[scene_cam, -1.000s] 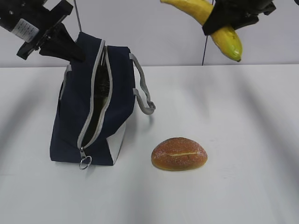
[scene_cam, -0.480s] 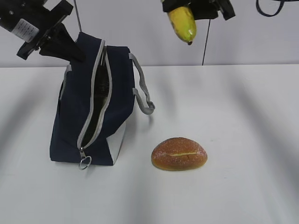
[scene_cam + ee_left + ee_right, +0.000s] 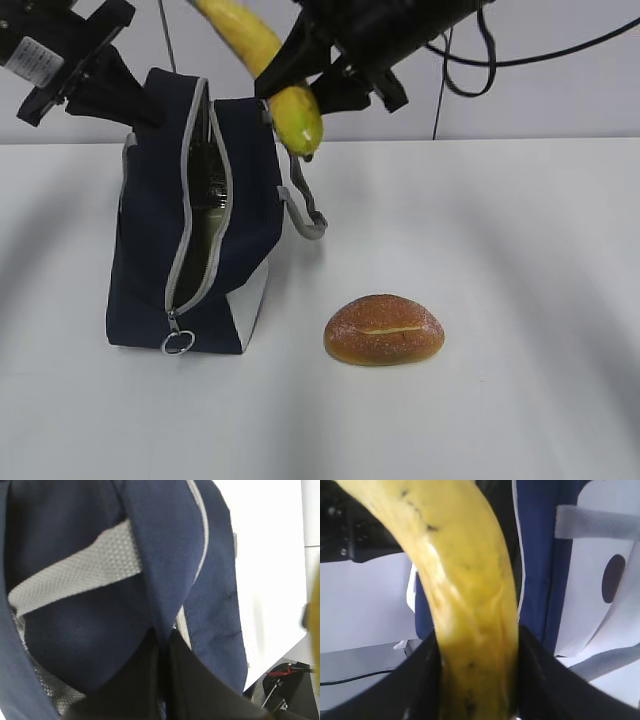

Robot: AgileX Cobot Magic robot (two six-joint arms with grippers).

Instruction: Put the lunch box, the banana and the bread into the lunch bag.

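— Looking for the banana (image 3: 262, 50). Up high?
— Yes. Up in the air, right over the top of the lunch bag (image 3: 150, 270), with the tip pointing down. Squeezed tight between the right fingers (image 3: 417, 680).
— Not inside yet?
— No. Hanging above the right edge of the opening, close to the grey strap (image 3: 305, 200). Probably needs to go a bit to the left and then down.
— And the left fingers (image 3: 112, 92)?
— Pinched shut on the top left corner of the bag. Holding the cloth up and the mouth wide, by the look of it.
— Zipper (image 3: 185, 250) open?
— Open all the way down to the ring pull (image 3: 177, 343).
— And the bread (image 3: 383, 329)?
— Lying on the white desk (image 3: 520, 300), to the right of the bag and not touching it.
— Seen the lunch box?
— Hard to say. Nowhere on the desk. Maybe down in the bag already. Can see a pale greenish bit (image 3: 207, 210) in there, but too dark to be sure.
— So, how much done?
— One thing at most, counting the box. Almost there with the banana. Not started on the bread.
— Left to do?
— Drop the banana in, then go and get the bread and put it in too.
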